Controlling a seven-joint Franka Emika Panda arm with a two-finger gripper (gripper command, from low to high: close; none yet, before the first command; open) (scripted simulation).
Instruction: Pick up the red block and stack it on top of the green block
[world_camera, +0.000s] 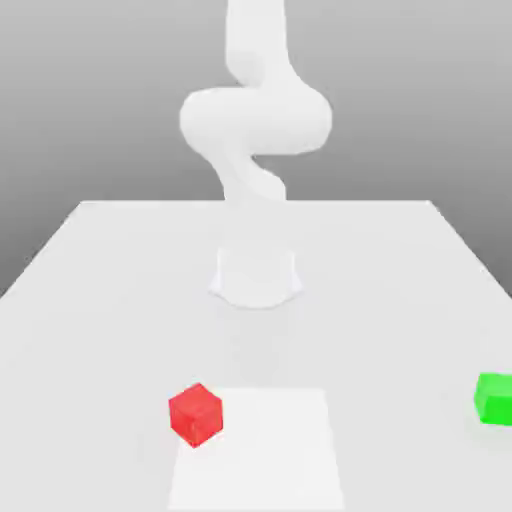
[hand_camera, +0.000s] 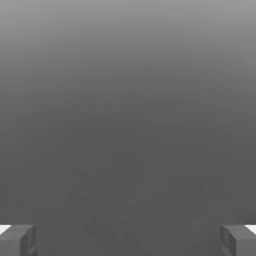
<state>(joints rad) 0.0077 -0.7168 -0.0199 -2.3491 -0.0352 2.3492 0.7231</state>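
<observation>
The red block (world_camera: 195, 413) sits on the white table (world_camera: 110, 290) near its front edge, a little to the exterior view's left of centre. At the exterior view's far right edge, about as near the front, rests the green block (world_camera: 495, 398). The two cubes are far apart and nothing touches either. In the hand view my gripper (hand_camera: 128, 241) is open: its two grey fingertips (hand_camera: 18, 240) stand wide apart with nothing between them, against a plain grey background.
The white arm (world_camera: 255, 115) rises from its round base (world_camera: 256, 276) at the table's middle, behind both cubes. A brighter square patch (world_camera: 265, 450) lies on the table just to the exterior view's right of the red block.
</observation>
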